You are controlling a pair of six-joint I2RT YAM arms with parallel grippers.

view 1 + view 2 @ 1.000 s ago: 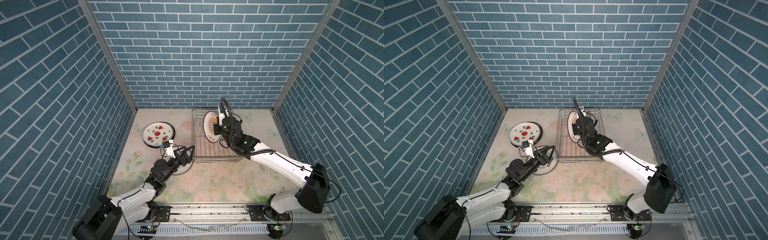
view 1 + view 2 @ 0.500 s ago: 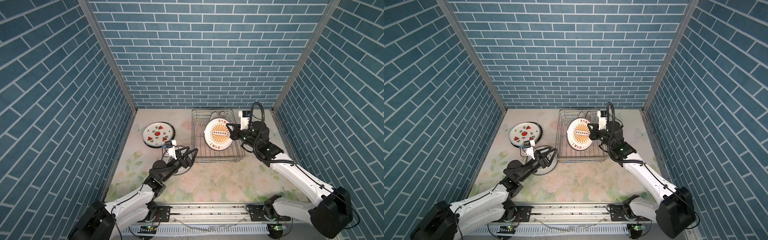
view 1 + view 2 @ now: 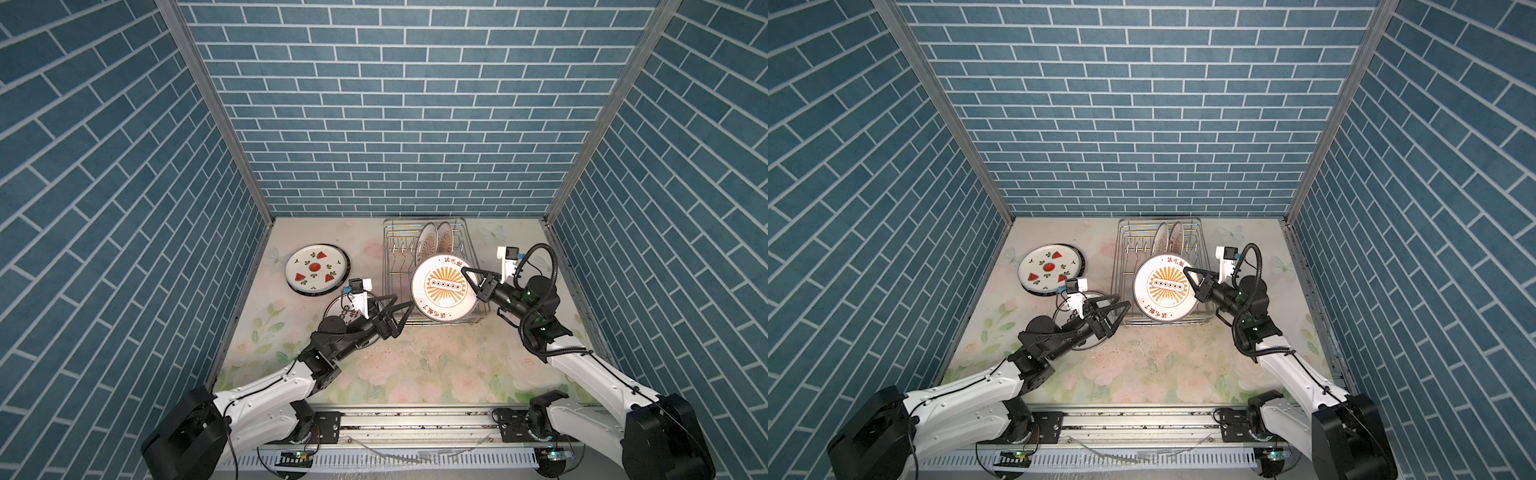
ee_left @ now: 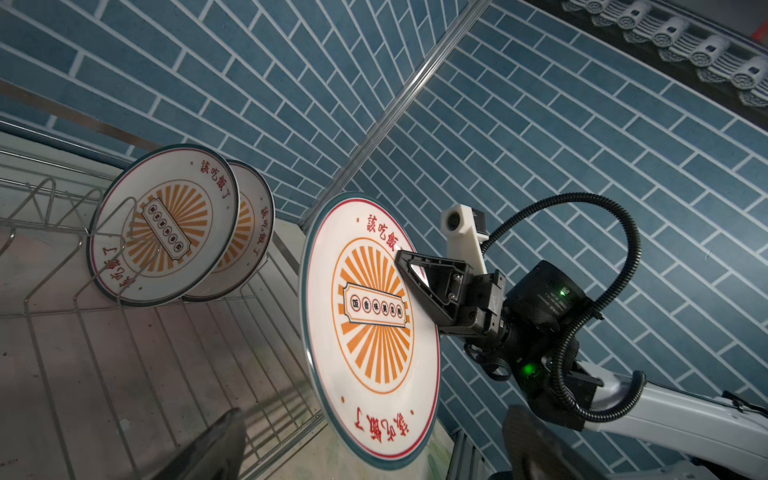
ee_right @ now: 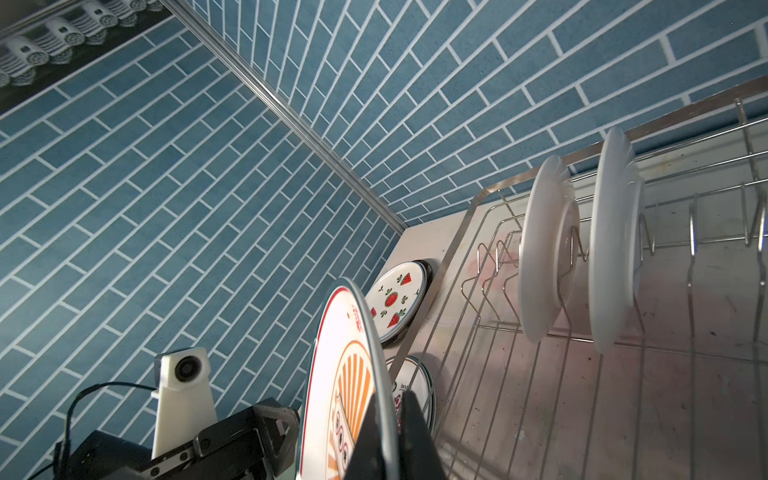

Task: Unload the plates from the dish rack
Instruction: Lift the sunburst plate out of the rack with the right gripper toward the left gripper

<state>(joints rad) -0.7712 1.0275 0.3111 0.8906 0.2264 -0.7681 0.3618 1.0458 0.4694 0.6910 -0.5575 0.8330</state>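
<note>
Three plates lie flat on the surface at your left, evidently the unloading spot. The watermelon plate (image 3: pixel 316 270) rests on a dark-rimmed plate (image 3: pixel 316 294), and a lettered plate (image 5: pixel 410 380) sits just beside them, partly under your left arm.

The left pincer (image 3: pixel 403 300) hangs near the rack's near corner, fingers wide apart and nothing between them. It points toward the raised plate and looks ready to receive it.

In the dish rack (image 3: pixel 397 286), two plates wait on edge between the prongs at the far end. The front racked plate (image 4: pixel 166 224) and the rear racked plate (image 4: pixel 255 220) stand side by side, apart.

Over the rack's near end, the right pincer (image 3: pixel 467 274) is clamped on the rim of the held sunburst plate (image 3: pixel 436 286). The plate stands on edge, its face turned toward the left arm. The rim is likely the only purchase an upright plate offers. Whether its lower rim touches the wires, you cannot tell.

The surface (image 3: pixel 415 365) is a pale floral print with dark specks toward the front. Walls (image 3: pixel 395 104) of blue brick pattern close the cell on three sides, with metal posts at the corners. Both arms are rooted on a rail (image 3: pixel 415 419) along the near edge.
</note>
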